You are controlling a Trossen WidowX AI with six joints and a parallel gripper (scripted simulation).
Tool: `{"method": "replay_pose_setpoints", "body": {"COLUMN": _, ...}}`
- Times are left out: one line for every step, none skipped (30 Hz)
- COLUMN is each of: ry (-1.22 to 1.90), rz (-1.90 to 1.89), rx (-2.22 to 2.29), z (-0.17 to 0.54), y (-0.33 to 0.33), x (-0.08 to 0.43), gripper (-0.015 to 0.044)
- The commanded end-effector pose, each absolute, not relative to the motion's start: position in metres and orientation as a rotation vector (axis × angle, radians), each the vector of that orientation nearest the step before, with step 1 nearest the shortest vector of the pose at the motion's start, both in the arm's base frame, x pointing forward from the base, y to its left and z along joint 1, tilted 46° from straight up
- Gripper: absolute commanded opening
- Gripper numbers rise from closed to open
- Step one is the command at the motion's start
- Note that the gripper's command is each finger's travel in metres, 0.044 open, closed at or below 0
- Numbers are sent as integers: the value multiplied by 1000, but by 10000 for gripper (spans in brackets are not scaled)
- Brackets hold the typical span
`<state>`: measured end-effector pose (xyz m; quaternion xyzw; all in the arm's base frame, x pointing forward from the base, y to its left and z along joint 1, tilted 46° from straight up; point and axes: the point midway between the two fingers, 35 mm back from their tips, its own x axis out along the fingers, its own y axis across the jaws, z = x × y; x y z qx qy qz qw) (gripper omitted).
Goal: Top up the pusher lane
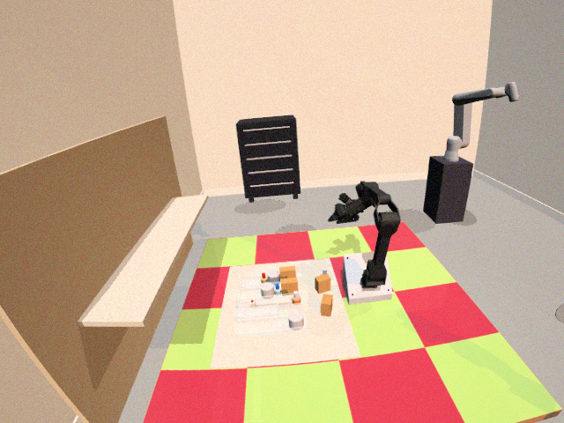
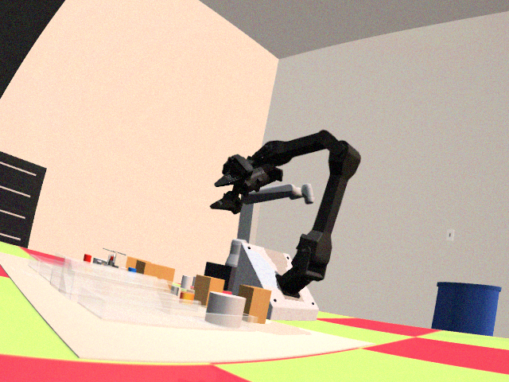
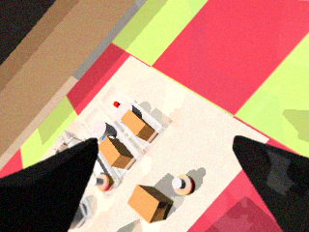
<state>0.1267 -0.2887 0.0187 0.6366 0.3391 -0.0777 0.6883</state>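
My gripper (image 1: 332,220) (image 2: 212,195) (image 3: 166,142) is open and empty, high above the work mat, its fingers wide apart. A loose jar with a pale lid and an orange-red body (image 3: 183,185) stands upright on the mat beside an orange block; in the top view only its lid (image 1: 324,271) shows behind that block. A jar of similar look (image 1: 296,298) (image 2: 187,297) (image 3: 103,182) stands at the robot-side end of a clear lane. The pusher plate and the low front stop are too faint to tell.
Orange blocks (image 1: 322,283) (image 1: 326,305) (image 3: 151,203) stand near the robot base. More blocks (image 1: 288,285) (image 3: 138,126), a red-capped item (image 1: 263,277), a blue-capped item (image 1: 277,287) and grey cylinders (image 1: 267,290) (image 1: 296,320) are among the clear lanes. A long shelf (image 1: 150,263) is at the left.
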Motion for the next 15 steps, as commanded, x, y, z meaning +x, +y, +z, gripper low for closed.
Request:
{"method": "replay_pose_setpoints", "body": {"ry": 963, "rz": 298, "rx": 748, "z": -10, "y": -235, "x": 165, "gripper": 440}}
{"method": "replay_pose_setpoints", "body": {"ry": 970, "rz": 344, "rx": 688, "z": -12, "y": -231, "x": 168, "gripper": 440}}
{"method": "replay_pose_setpoints", "body": {"ry": 975, "rz": 390, "rx": 629, "z": -14, "y": -226, "x": 170, "gripper": 440}}
{"method": "replay_pose_setpoints", "body": {"ry": 979, "rz": 436, "rx": 569, "z": -16, "y": -222, "x": 173, "gripper": 440}}
{"method": "replay_pose_setpoints", "body": {"ry": 981, "rz": 483, "rx": 510, "z": -18, "y": -217, "x": 175, "gripper": 440}}
{"method": "replay_pose_setpoints", "body": {"ry": 981, "rz": 531, "rx": 450, "z": -20, "y": -213, "x": 177, "gripper": 440}}
{"method": "replay_pose_setpoints", "body": {"ry": 980, "rz": 580, "rx": 391, "z": -22, "y": -208, "x": 179, "gripper": 440}}
{"method": "replay_pose_setpoints", "body": {"ry": 976, "rz": 629, "rx": 332, "z": -24, "y": -204, "x": 181, "gripper": 440}}
{"method": "replay_pose_setpoints", "body": {"ry": 971, "rz": 679, "rx": 272, "z": -26, "y": -199, "x": 183, "gripper": 440}}
{"method": "replay_pose_setpoints", "body": {"ry": 965, "rz": 729, "rx": 213, "z": -27, "y": -195, "x": 185, "gripper": 440}}
{"method": "replay_pose_setpoints", "body": {"ry": 956, "rz": 779, "rx": 154, "z": -29, "y": -190, "x": 186, "gripper": 440}}
{"method": "replay_pose_setpoints", "body": {"ry": 945, "rz": 830, "rx": 96, "z": -31, "y": -186, "x": 188, "gripper": 440}}
{"method": "replay_pose_setpoints", "body": {"ry": 933, "rz": 881, "rx": 38, "z": -33, "y": -181, "x": 189, "gripper": 440}}
{"method": "replay_pose_setpoints", "body": {"ry": 919, "rz": 933, "rx": -20, "z": -34, "y": -177, "x": 190, "gripper": 440}}
{"method": "replay_pose_setpoints", "body": {"ry": 903, "rz": 984, "rx": -77, "z": -36, "y": -172, "x": 191, "gripper": 440}}
